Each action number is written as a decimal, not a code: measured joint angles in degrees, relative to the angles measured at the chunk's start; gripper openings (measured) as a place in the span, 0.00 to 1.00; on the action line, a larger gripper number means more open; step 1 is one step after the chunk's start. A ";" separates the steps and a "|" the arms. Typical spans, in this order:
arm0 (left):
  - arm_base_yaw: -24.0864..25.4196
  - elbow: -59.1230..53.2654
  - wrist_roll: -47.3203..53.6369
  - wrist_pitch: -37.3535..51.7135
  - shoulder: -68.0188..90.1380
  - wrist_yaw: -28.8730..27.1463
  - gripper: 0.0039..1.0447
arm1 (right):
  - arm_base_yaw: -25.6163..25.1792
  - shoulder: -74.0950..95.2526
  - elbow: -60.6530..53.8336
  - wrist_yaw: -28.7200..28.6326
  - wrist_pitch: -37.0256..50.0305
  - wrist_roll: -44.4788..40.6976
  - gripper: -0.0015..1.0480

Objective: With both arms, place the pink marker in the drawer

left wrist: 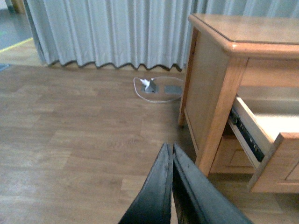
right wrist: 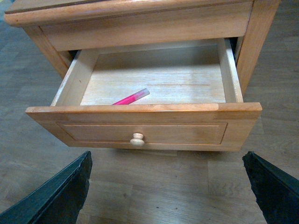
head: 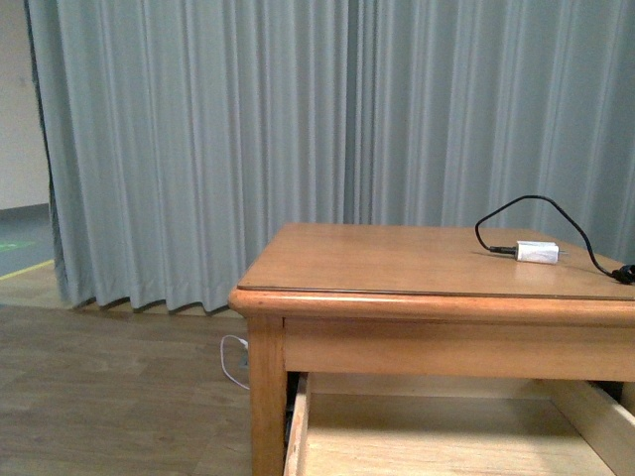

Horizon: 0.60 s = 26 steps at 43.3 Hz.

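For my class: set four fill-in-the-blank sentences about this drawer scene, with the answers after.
1. The drawer stands ____.
2. The pink marker lies ____ the drawer.
3. The charger on the tabletop is coloured ____.
4. The right hand is open; the left hand is ____.
Missing words: open; inside; white; shut.

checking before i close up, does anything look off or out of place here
Nothing spilled or damaged. The drawer stands pulled open, with the pink marker lying askew near its front wall. A white charger with a black cable sits on the tabletop.
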 joint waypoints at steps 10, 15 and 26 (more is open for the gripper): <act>0.00 0.00 0.02 0.15 -0.42 -0.09 0.04 | 0.00 0.00 -0.02 0.00 0.02 0.00 0.92; 0.00 0.00 0.00 0.15 -0.42 -0.07 0.10 | 1.29 -0.81 -1.01 4.22 2.60 -0.17 0.92; 0.00 0.00 0.00 0.13 -0.44 -0.09 0.55 | 7.69 2.91 -2.58 14.16 1.79 -0.04 0.92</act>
